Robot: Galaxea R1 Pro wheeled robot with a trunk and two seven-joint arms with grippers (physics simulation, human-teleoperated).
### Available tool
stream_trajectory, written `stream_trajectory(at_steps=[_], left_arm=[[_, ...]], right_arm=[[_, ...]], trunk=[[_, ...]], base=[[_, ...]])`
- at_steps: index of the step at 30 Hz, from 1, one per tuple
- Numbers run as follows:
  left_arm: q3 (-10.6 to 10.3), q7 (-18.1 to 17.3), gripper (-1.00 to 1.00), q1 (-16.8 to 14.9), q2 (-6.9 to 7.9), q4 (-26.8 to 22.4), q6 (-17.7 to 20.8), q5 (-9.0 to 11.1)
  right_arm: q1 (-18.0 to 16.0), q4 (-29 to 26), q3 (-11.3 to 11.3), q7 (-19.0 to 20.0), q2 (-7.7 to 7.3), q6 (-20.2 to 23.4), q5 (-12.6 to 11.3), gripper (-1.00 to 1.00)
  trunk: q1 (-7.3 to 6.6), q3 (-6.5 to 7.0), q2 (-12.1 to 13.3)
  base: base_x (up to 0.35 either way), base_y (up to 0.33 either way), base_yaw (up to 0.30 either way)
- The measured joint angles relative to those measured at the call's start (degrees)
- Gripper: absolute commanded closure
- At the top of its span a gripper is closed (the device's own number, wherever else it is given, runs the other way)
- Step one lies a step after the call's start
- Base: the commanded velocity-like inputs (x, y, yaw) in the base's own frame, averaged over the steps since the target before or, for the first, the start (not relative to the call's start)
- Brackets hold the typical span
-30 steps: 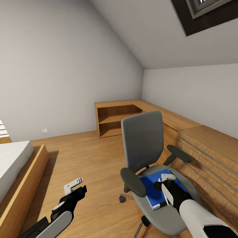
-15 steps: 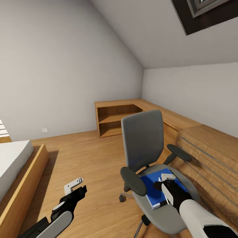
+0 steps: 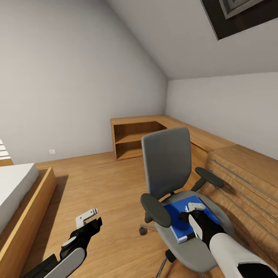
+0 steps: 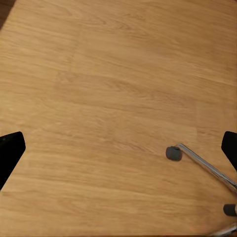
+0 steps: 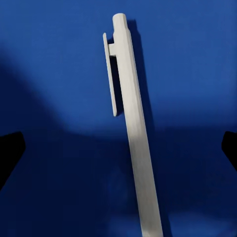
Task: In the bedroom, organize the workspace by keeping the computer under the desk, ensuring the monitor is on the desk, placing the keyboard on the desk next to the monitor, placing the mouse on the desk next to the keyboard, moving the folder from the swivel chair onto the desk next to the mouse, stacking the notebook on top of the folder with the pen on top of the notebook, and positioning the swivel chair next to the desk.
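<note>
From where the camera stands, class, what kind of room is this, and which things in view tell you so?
Probably an attic bedroom: a sloped grey ceiling with a skylight, a bed at the left, and low oak shelving behind a grey swivel chair.

attic bedrm | bed (image 3: 15, 189) | sloped walls (image 3: 173, 42) | oak flr (image 3: 104, 181)

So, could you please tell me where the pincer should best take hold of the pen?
Probably mid-barrel, just below the clip, coming straight down: the pen lies flat on the blue folder, lengthwise between the right pincer tips, so they close across its thin width.
</note>
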Motion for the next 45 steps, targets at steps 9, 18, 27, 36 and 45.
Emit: stream_trajectory(at_steps=[9,18,27,36,45], left_arm=[[-0.3,0.0,-1.00,0.0,-0.01,0.0,0.0,0.0],[-0.3,0.0,-1.00,0.0,-0.01,0.0,0.0,0.0],[-0.3,0.0,-1.00,0.0,-0.01,0.0,0.0,0.0],[-0.3,0.0,-1.00,0.0,-0.01,0.0,0.0,0.0],[-0.4,0.0,-1.00,0.0,-0.01,0.0,0.0,0.1]], right_arm=[[0.0,0.0,0.0,0.0,0.00,0.0,0.1,-1.00],[0.0,-0.8,0.0,0.0,0.02,0.0,-0.1,-1.00],[0.0,-0.8,0.0,0.0,0.02,0.0,0.0,-1.00],[0.0,-0.7,0.0,0.0,0.02,0.1,-0.2,1.00],[0.0,-0.7,0.0,0.1,0.02,0.1,-0.2,1.00]], trunk=[[0.00,0.00,0.0],[0.65,-0.53,-1.2],[0.65,-0.53,-1.2],[0.65,-0.53,-1.2],[0.65,-0.53,-1.2]], base=[[0.000,0.000,0.000],[0.000,0.000,0.000],[0.000,0.000,0.000],[0.000,0.000,0.000],[0.000,0.000,0.000]])
